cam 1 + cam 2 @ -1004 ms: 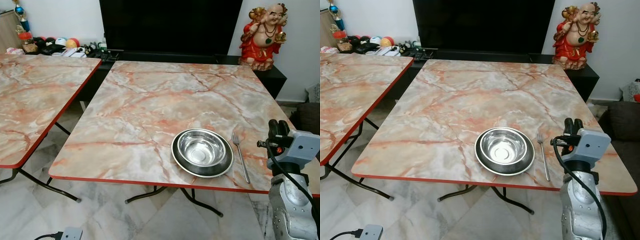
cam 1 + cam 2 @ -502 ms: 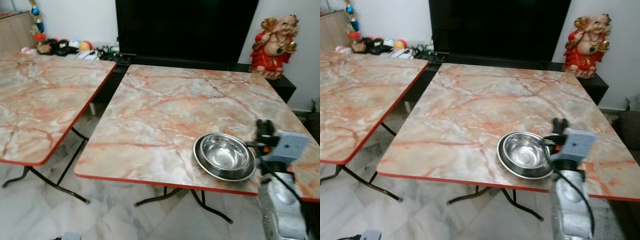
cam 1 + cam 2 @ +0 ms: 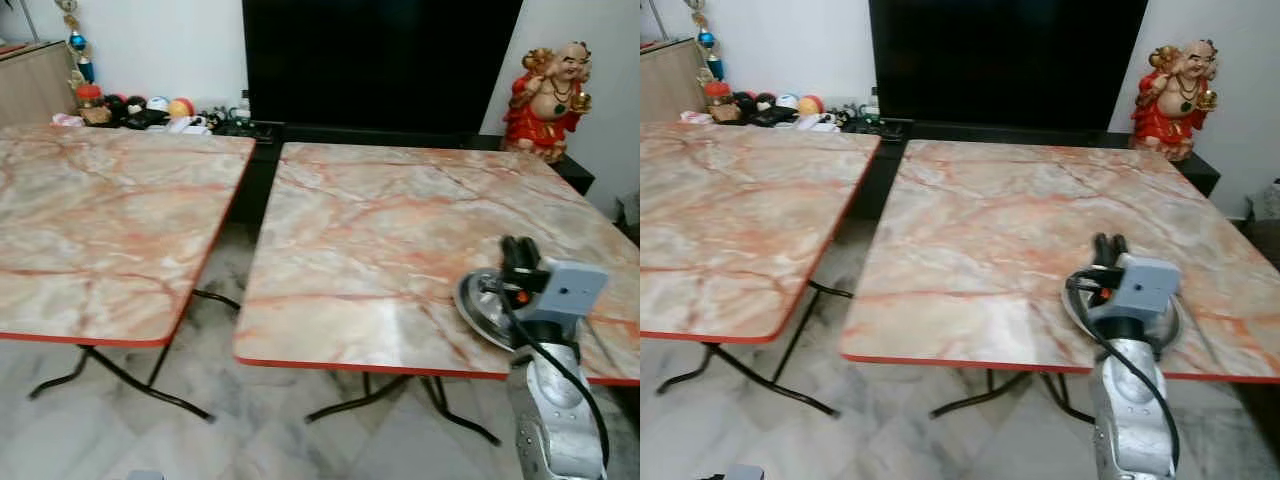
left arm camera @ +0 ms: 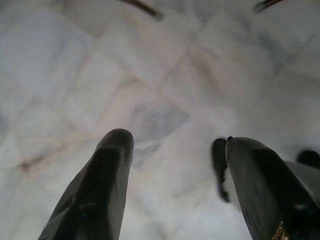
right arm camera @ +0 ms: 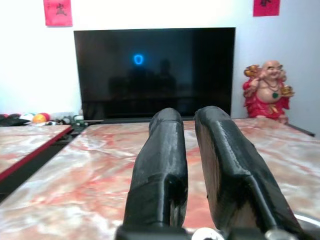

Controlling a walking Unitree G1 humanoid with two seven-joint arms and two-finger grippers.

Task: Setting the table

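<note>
A steel bowl on a dark plate (image 3: 480,305) sits near the front right edge of the right marble table (image 3: 380,240). My right arm partly hides it. My right gripper (image 3: 517,247) is raised just in front of the bowl and points toward the far side of the table. Its fingers (image 5: 165,150) are shut with nothing between them. In the right wrist view the plate's rim (image 5: 307,219) shows at the lower corner. My left gripper (image 4: 175,145) hangs open over the floor and holds nothing.
A second marble table (image 3: 100,220) stands to the left, with a gap of tiled floor (image 3: 215,400) and folding legs between the two. Behind are a black TV (image 3: 380,60), a low cabinet with small toys (image 3: 140,108), and a red statue (image 3: 548,88).
The camera has swung left, so both tables sit further right in the picture. My right arm now stands in front of the bowl and just left of the fork.
</note>
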